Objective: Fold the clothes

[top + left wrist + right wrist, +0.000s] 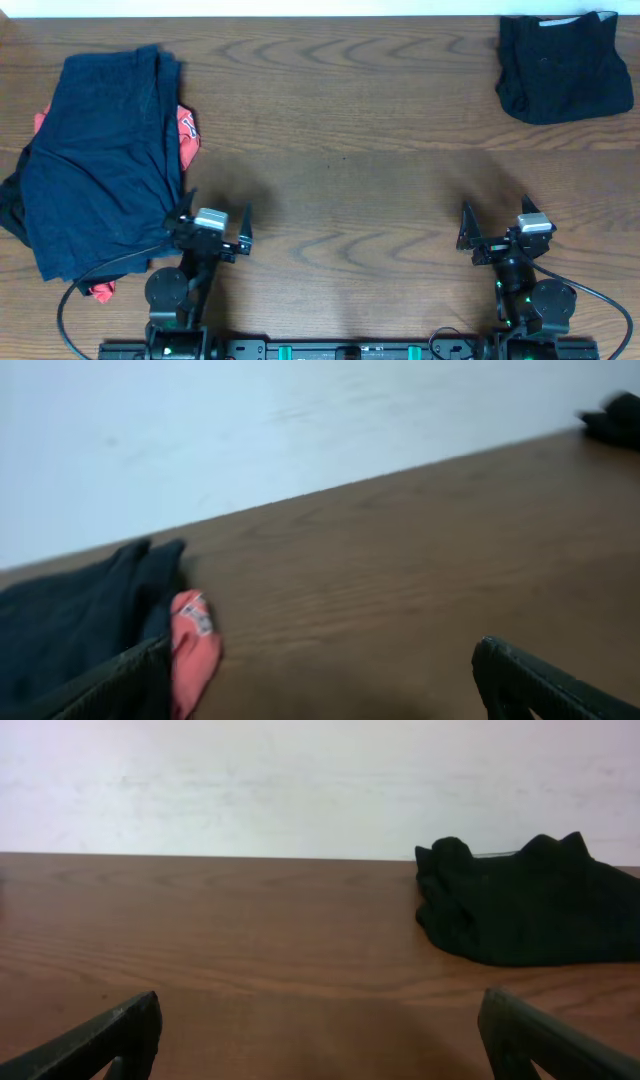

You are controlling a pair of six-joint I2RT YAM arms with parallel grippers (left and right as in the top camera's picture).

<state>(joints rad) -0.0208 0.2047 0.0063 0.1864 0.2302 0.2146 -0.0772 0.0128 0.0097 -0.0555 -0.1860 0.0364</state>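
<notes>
A pile of unfolded clothes lies at the left of the table: a dark navy garment (100, 160) on top, a red-orange garment (186, 130) poking out beneath it. Both show in the left wrist view, the navy one (70, 610) and the red one (192, 645). A folded black garment (565, 65) sits at the far right corner and shows in the right wrist view (520, 905). My left gripper (215, 222) is open and empty just right of the pile (320, 680). My right gripper (495, 225) is open and empty over bare wood (320, 1030).
The wooden table (340, 140) stretches between the pile and the black garment. A white wall (300, 780) stands behind the far edge. Cables run from the arm bases at the near edge.
</notes>
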